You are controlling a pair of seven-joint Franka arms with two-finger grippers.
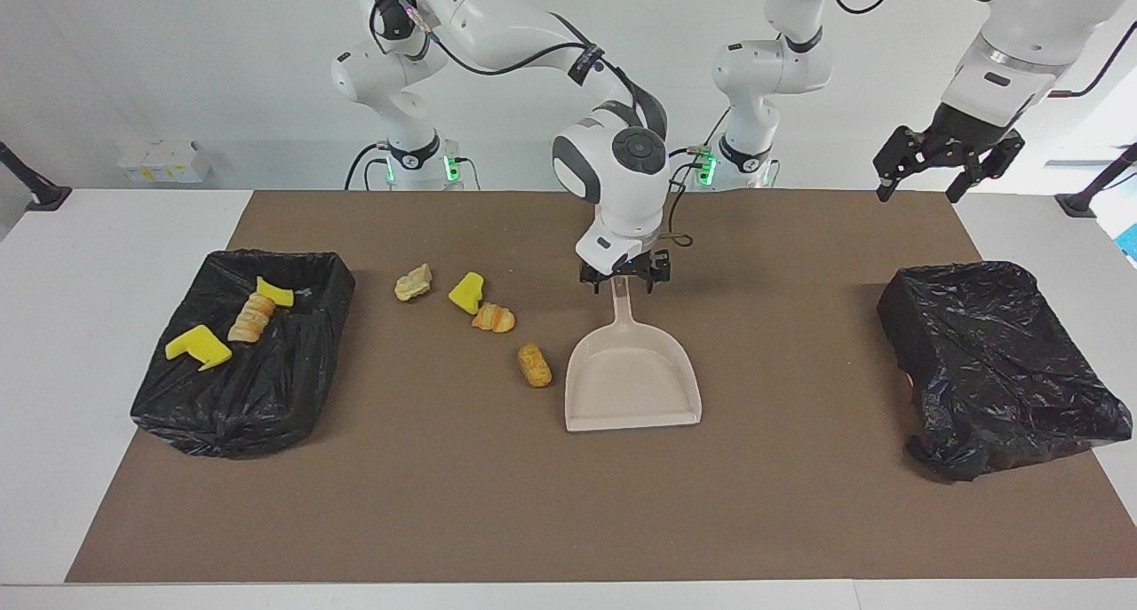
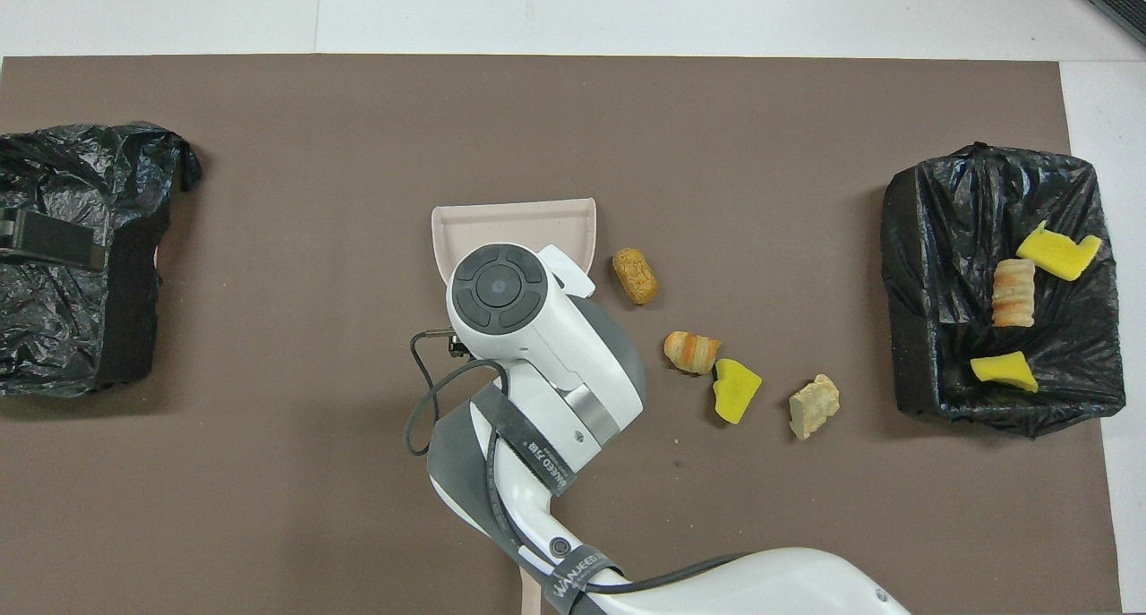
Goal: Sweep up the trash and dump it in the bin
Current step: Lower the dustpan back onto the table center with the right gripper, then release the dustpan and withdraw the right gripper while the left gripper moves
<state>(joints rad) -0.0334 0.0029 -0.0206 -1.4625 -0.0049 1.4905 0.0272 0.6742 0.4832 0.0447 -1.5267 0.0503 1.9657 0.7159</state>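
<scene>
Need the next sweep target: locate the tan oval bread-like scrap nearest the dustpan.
The tan oval bread-like scrap lies on the brown mat beside the beige plastic dustpan, toward the right arm's end.

Facing view: high, across the counter (image 1: 107, 326), looking toward both arm bases, whole brown mat (image 1: 568, 503) in frame. Overhead view: high above the robots' end, steeply down and forward (half a turn round). Shared: mat, both black bins (image 1: 244, 352) (image 2: 1003, 284), dustpan (image 1: 631, 384).

dustpan (image 2: 515, 226) handle hidden under arm, brush (image 2: 530, 602) cut off
</scene>
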